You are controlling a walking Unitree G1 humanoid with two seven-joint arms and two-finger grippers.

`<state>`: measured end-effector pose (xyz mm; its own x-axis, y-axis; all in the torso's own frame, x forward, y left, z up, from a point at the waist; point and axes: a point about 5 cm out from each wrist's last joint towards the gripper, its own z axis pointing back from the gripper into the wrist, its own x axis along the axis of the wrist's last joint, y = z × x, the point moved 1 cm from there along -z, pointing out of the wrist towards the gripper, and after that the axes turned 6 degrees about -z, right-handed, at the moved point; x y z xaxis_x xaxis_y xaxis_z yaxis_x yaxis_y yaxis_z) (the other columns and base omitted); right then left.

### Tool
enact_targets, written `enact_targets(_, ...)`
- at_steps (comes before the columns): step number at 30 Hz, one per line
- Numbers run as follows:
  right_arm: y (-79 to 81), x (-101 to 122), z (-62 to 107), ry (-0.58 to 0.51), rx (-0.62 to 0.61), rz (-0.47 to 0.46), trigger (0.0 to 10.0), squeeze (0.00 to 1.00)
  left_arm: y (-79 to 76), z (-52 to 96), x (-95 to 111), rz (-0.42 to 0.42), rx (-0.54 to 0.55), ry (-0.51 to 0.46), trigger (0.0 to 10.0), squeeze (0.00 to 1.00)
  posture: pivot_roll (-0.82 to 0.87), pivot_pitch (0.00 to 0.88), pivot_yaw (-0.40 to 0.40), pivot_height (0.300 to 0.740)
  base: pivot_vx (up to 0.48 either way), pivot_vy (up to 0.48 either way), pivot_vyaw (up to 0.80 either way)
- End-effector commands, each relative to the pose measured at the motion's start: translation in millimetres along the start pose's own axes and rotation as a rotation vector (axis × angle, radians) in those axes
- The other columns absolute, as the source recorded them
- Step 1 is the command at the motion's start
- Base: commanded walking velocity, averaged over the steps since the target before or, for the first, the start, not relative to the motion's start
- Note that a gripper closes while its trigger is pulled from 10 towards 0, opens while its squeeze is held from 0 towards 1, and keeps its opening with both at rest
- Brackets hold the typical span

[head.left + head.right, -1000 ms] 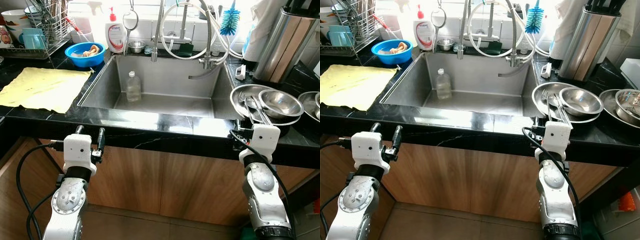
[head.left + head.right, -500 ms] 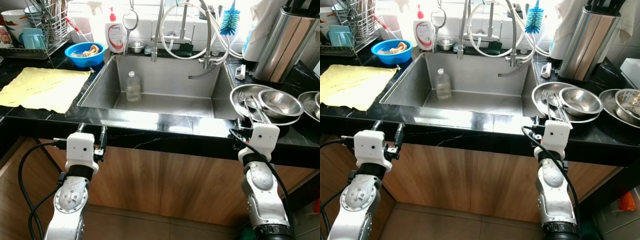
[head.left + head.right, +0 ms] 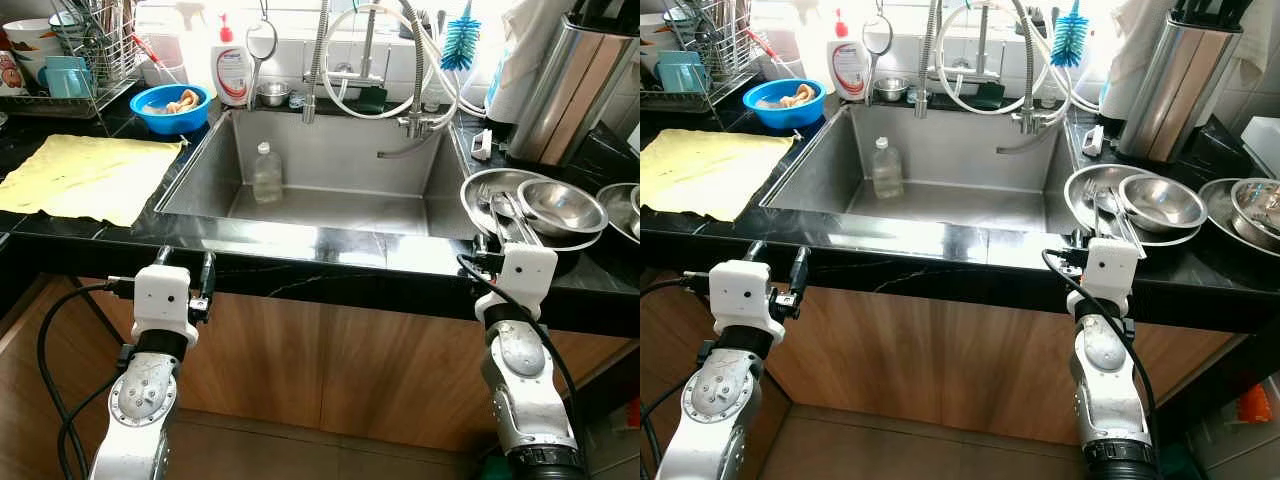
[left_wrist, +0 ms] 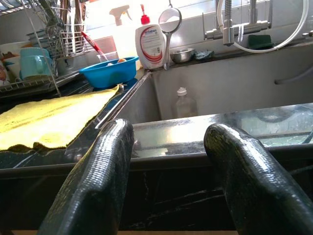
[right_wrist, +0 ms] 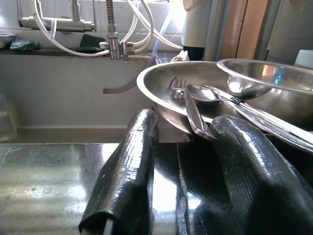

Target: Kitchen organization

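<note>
Best done by easing the right gripper, fingers parted and empty, just over the bench's front edge toward the cutlery in the steel bowl by the sink's right rim, left gripper likewise spread, idle.

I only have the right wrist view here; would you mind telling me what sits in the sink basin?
Observer: A clear plastic bottle stands upright in the sink, near its left wall.
Operator: Thank you. Where is the left gripper?
Observer: The left gripper hovers open at the counter's front edge, left of the sink.
Operator: And what lies on the counter on that side?
Observer: A yellow cloth lies spread flat, with a blue bowl behind it.
</note>
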<state>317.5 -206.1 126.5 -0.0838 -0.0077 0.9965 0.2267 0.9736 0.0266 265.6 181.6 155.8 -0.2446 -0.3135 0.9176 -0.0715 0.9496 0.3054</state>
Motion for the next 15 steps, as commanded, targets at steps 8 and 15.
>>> enact_targets(8, 1.3, 3.8, -2.9, -0.017, 0.004, -0.016, 2.4, 0.00, -0.7, -0.4, 1.5, -0.015, -0.009, -0.012, 10.0, 0.00, -0.05, 0.000, -0.012, 0.740, 0.000, 0.000, 0.00)
enact_targets(15, 2.4, 4.1, -3.2, -0.018, 0.011, -0.019, 2.4, 0.00, -1.3, -0.8, 1.2, -0.018, -0.012, -0.012, 10.0, 0.00, -0.05, 0.000, -0.012, 0.740, 0.000, 0.000, 0.00)
